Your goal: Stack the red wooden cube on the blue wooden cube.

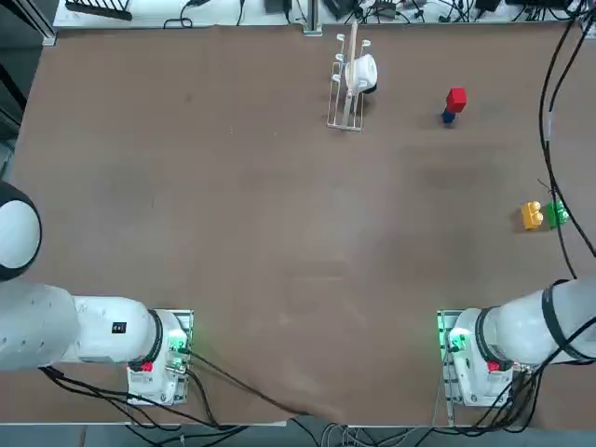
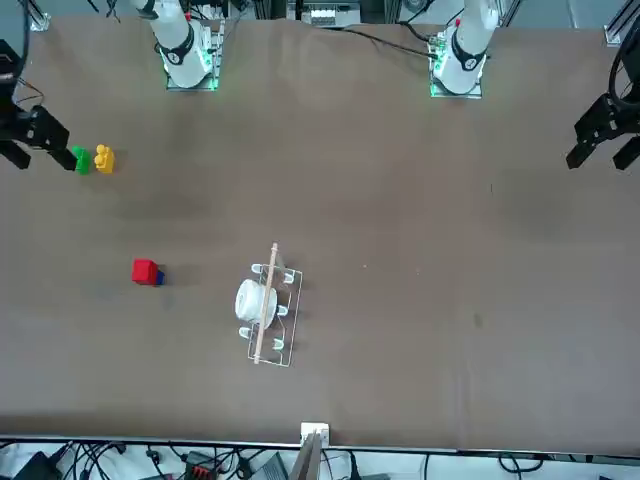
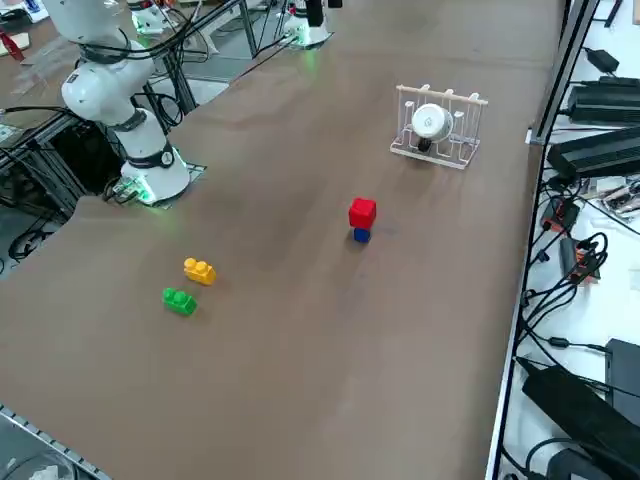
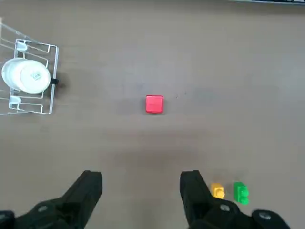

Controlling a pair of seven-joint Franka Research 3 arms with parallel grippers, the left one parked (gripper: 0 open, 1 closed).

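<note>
- We see the red cube (image 3: 362, 212) sitting squarely on the blue cube (image 3: 361, 235), out on the bare table (image 1: 233, 233) toward its far right part.
- Our right gripper (image 4: 141, 183) hangs high above the table with its fingers (image 4: 88, 188) spread wide and nothing between them; the stack lies well below and ahead of it.
- A yellow block (image 3: 199, 270) and a green block (image 3: 179, 300) lie just beside each other near the table's right edge, well apart from the stack.
- A wire rack (image 1: 347, 88) holding a white cup (image 1: 361, 73) stands left of the stack.
</note>
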